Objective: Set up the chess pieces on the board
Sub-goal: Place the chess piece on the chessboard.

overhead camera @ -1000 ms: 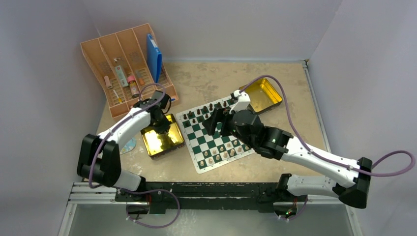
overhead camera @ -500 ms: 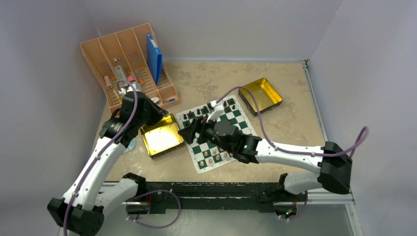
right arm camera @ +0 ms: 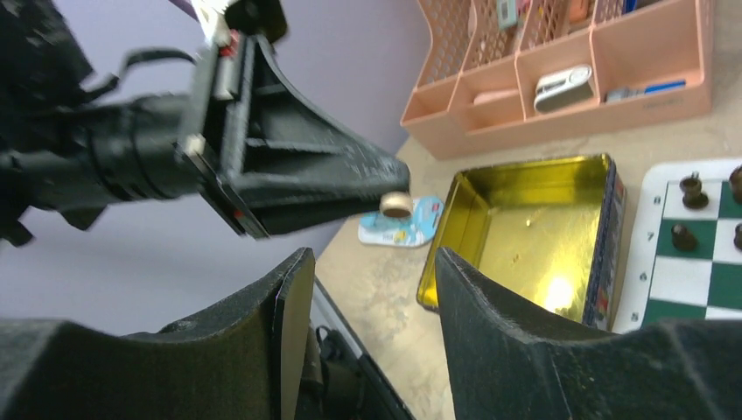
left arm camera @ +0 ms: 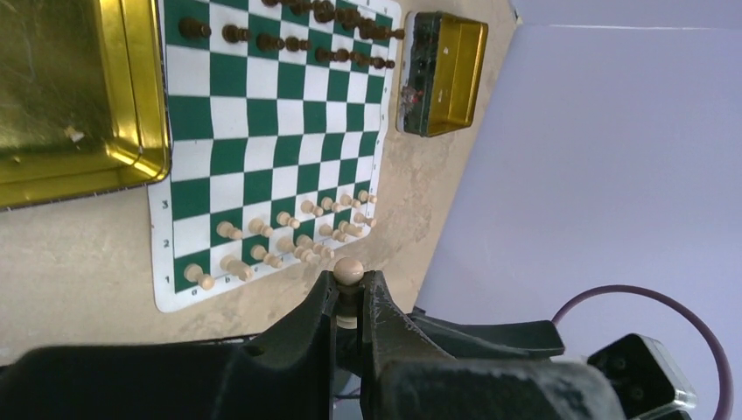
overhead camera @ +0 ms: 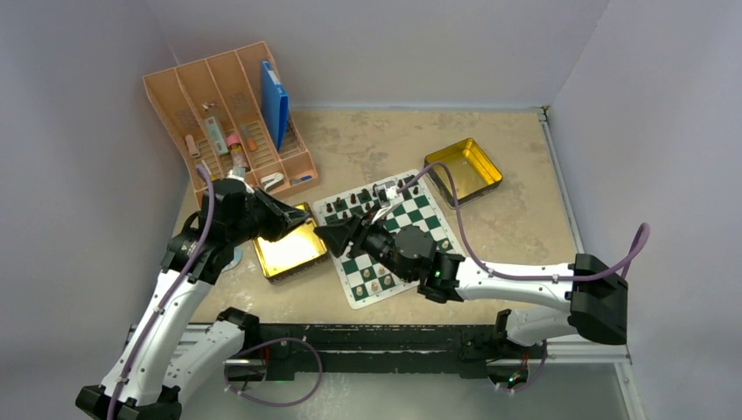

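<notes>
My left gripper point(overhead camera: 296, 221) is shut on a light tan pawn point(left arm camera: 348, 271), held in the air over the left gold tin's point(overhead camera: 284, 252) right side. The pawn's base also shows in the right wrist view point(right arm camera: 395, 204). My right gripper point(overhead camera: 335, 238) is open and empty, at the left edge of the green-and-white board point(overhead camera: 359, 300), facing the left gripper point(right arm camera: 297, 175) and close to it. Several tan pieces point(overhead camera: 389, 276) stand on the board's two near rows, also seen in the left wrist view point(left arm camera: 289, 232). Dark pieces point(overhead camera: 372, 194) fill the far rows.
An orange organizer point(overhead camera: 227, 114) with small items stands at the back left. A second gold tin point(overhead camera: 464, 171) lies beyond the board's far right corner. A small blue-white packet point(right arm camera: 398, 229) lies on the table left of the left tin.
My left gripper rose out of the left tin with the pawn and swung right. My right arm moved left across the board until its open gripper faces the left one.
</notes>
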### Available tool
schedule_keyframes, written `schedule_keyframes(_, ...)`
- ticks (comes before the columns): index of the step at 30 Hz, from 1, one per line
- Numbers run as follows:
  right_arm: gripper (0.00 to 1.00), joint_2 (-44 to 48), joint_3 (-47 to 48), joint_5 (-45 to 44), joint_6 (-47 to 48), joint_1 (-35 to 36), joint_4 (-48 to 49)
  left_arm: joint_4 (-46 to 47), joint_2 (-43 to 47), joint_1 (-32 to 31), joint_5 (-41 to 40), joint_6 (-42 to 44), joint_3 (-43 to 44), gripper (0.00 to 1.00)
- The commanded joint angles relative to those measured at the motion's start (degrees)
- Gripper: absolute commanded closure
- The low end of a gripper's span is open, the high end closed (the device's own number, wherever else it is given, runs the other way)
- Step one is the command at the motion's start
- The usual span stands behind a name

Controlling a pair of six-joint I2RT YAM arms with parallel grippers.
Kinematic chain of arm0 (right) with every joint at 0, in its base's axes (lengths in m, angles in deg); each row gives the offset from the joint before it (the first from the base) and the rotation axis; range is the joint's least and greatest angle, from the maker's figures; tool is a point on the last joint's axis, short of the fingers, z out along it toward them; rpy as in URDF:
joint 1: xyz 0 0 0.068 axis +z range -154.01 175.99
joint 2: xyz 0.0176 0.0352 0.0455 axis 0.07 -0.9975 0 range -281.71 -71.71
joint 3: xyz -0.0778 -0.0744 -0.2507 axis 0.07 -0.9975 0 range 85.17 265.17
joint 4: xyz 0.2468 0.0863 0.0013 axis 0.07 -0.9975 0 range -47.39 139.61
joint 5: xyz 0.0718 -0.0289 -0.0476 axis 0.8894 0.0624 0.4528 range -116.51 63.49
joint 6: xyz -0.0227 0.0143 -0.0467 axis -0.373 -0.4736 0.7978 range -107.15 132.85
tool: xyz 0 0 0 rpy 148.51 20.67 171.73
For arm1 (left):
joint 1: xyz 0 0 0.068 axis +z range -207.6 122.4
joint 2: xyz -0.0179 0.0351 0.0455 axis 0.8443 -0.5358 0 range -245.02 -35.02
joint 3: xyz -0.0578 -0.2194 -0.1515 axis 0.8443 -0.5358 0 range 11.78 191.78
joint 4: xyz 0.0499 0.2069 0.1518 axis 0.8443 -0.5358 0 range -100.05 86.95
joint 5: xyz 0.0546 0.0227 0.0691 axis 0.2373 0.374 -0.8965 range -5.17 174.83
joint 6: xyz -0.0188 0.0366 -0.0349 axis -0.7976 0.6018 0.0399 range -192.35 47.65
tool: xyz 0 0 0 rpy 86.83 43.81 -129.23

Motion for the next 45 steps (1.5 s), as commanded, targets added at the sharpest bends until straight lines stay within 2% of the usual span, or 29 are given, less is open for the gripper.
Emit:
schedule_keyframes(1,0.45,0.20,1.24,-4.37,5.17,-0.02,7.36,4.04,-1.08,0.29,6.44,-4.63,-2.09,1.00)
schedule_keyframes(8,0.45,-2.56,4.96,-8.57,6.78,-0.10,1.86,8.09,-4.81,0.29,10.56,-5.88,-2.64,1.00)
schedule_keyframes(15,0.51,-2.75,4.94,-9.78,9.26,-0.10,2.59,12.65,-5.33,0.29,13.21,-8.03,-3.44,1.00)
schedule_keyframes(24,0.55,-5.06,6.82,-10.58,12.27,-0.11,3.33,14.60,-5.07,0.29,15.47,-9.10,-3.07,1.00)
schedule_keyframes(29,0.67,-4.58,5.95,-11.83,13.65,-0.06,5.43,13.75,-4.48,0.29,16.42,-9.43,-3.33,1.00)
schedule_keyframes(34,0.88,-3.47,3.57,-10.58,16.30,-0.11,8.61,13.70,-3.62,0.29,19.05,-9.70,-4.01,1.00)
schedule_keyframes(38,0.94,-3.15,2.78,-10.64,17.37,-0.06,9.76,13.62,-2.71,0.29,19.36,-8.98,-3.71,1.00)
schedule_keyframes(40,0.94,-2.86,2.49,-10.25,18.29,-0.05,10.45,13.02,-1.95,0.31,18.55,-8.18,-3.38,0.95)
schedule_keyframes(45,0.95,0.55,1.92,-6.33,21.25,-0.54,9.93,13.28,1.22,0.29,16.46,-4.69,-3.37,0.68)
